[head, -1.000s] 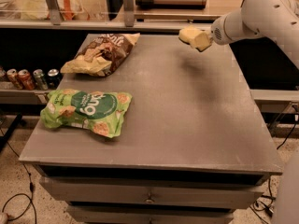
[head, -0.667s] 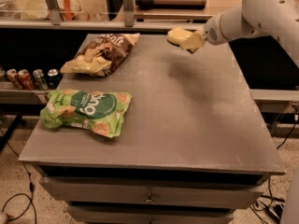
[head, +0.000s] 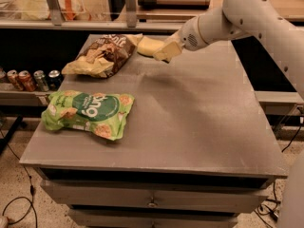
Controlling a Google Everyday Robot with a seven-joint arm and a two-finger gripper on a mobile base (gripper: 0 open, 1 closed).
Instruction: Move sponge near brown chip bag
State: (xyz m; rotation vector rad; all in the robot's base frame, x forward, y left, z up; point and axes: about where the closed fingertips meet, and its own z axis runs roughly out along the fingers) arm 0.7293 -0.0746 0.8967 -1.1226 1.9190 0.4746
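The brown chip bag (head: 103, 55) lies crinkled at the far left of the grey table (head: 190, 122), its pale yellow end toward the front left. My gripper (head: 159, 50) reaches in from the right on a white arm and is shut on the pale yellow sponge (head: 148, 47). It holds the sponge just above the table's far edge, right beside the bag's right end. I cannot tell whether the sponge touches the bag or the table.
A green chip bag (head: 89, 114) lies on the table's left front part. Several soda cans (head: 29, 79) stand on a low shelf left of the table. A counter with boxes runs behind the table.
My gripper has carried the sponge leftward along the far edge, from the table's right rear to just beside the brown chip bag. The bags have not moved.
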